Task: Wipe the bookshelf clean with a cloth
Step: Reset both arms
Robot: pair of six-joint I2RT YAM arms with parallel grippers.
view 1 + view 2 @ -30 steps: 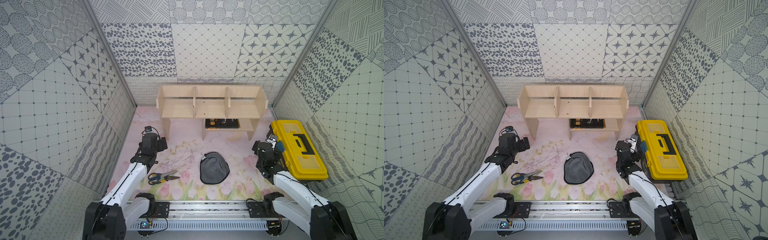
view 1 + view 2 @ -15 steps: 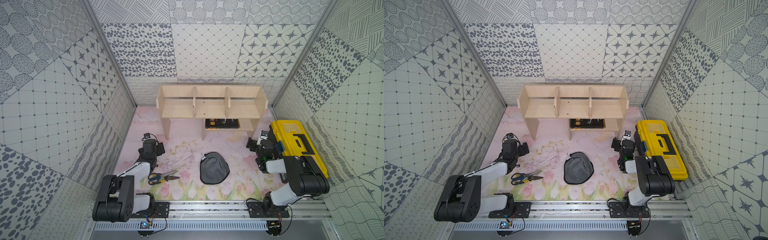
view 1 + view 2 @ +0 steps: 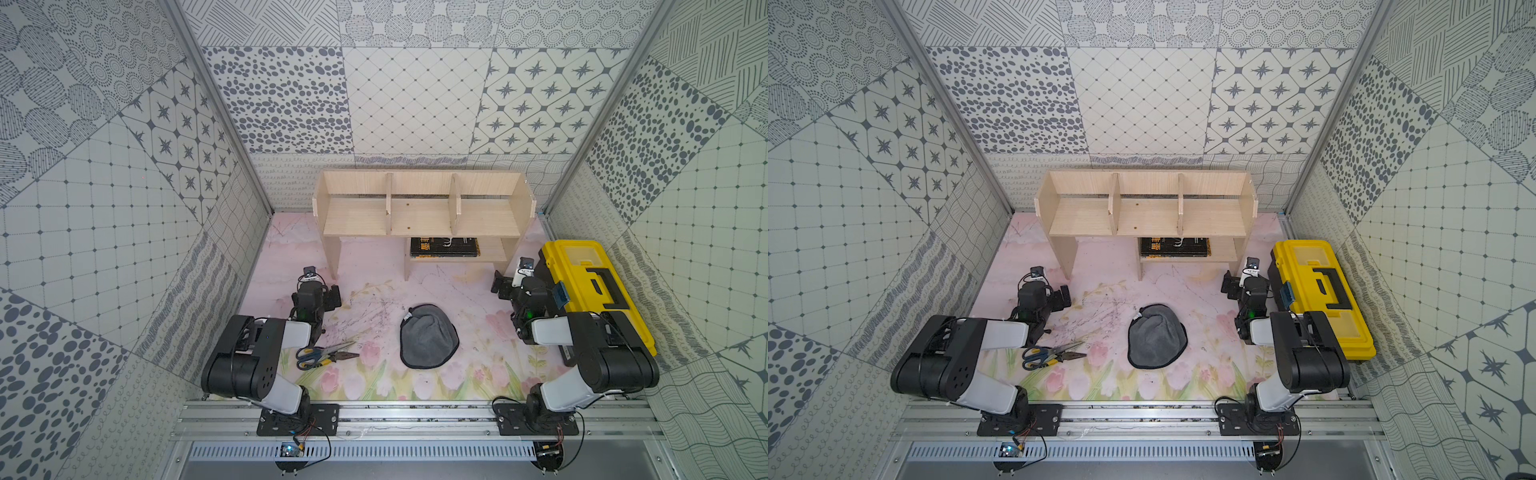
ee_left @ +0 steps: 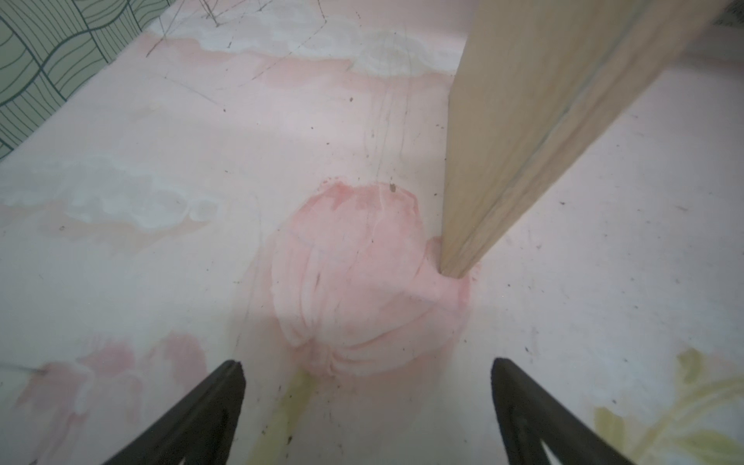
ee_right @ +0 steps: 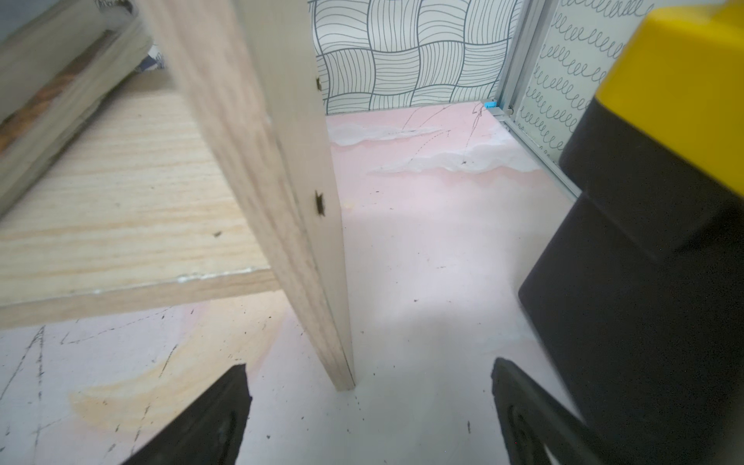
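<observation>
Cloth unclaimed, jaws spread empty
The cloth (image 3: 428, 336) lies bunched mid-bench, behind left gripper (image 4: 366, 362) and right gripper (image 5: 370, 364), which face the bookshelf (image 3: 419, 216) along the back edge; right arm looks marginally nearer.

No text, brand, number or sign is legible in any view. In both top views, just above frame centre, a dark book (image 3: 444, 247) on the lower shelf of the bookshelf (image 3: 419, 216) carries yellow-orange and white print, too small to read. A white label (image 3: 524, 272) beside the yellow toolbox (image 3: 590, 291), right of centre, is also illegible.
</observation>
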